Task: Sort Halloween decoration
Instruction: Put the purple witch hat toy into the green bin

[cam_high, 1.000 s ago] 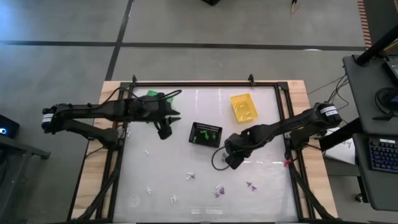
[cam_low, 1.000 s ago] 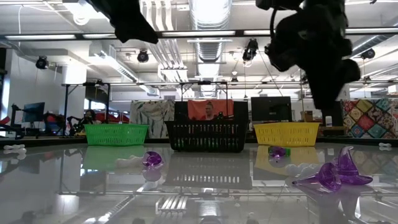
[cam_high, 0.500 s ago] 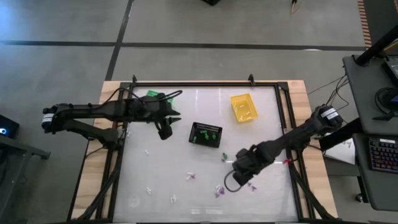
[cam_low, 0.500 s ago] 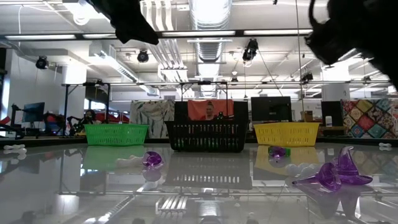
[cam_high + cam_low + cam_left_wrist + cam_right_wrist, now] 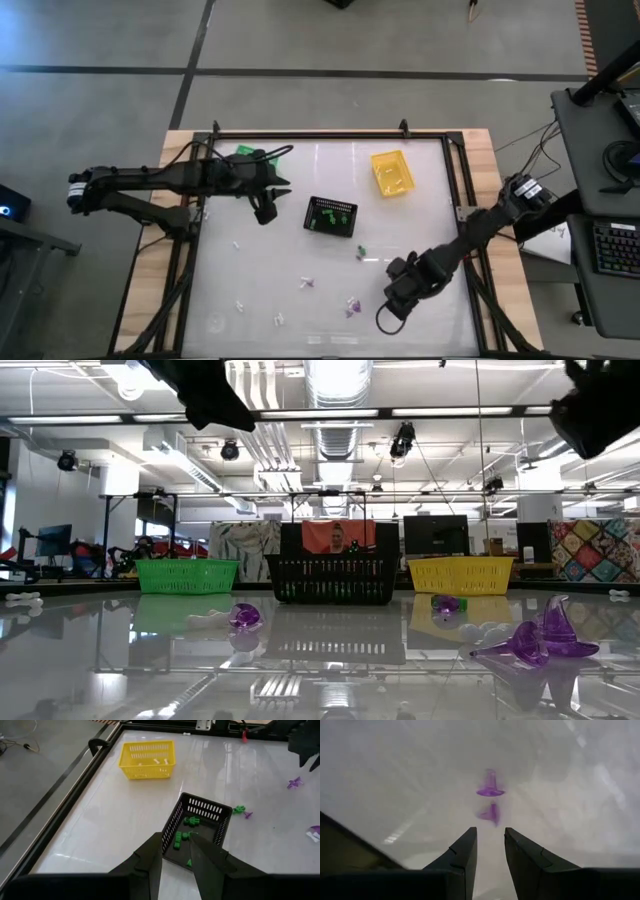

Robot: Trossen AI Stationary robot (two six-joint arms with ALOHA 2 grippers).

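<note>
The Halloween decoration lies scattered on the white table: purple trinkets (image 5: 351, 306), white ones (image 5: 278, 320) and a green one (image 5: 361, 252). My right gripper (image 5: 398, 297) hangs open near the table's front right, pointing steeply down. A purple hat-shaped trinket (image 5: 490, 790) stands on its brim just beyond its fingertips (image 5: 490, 832), untouched. My left gripper (image 5: 265, 210) waits raised at the far left, open by a narrow gap (image 5: 176, 847) with nothing in it, looking toward the black basket (image 5: 197, 832).
The green basket (image 5: 243, 152) stands far left, the black basket (image 5: 331, 215) with green pieces mid-table, and the yellow basket (image 5: 392, 172) with white pieces far right. A black frame (image 5: 450, 180) rims the table. In the low view a purple hat (image 5: 540, 640) lies near right.
My right gripper has swung from beside the black basket toward the table's near edge and a little to the right, rolling about its wrist. It now hangs over the purple trinkets. Its fingers have kept the same gap. The left arm has kept still.
</note>
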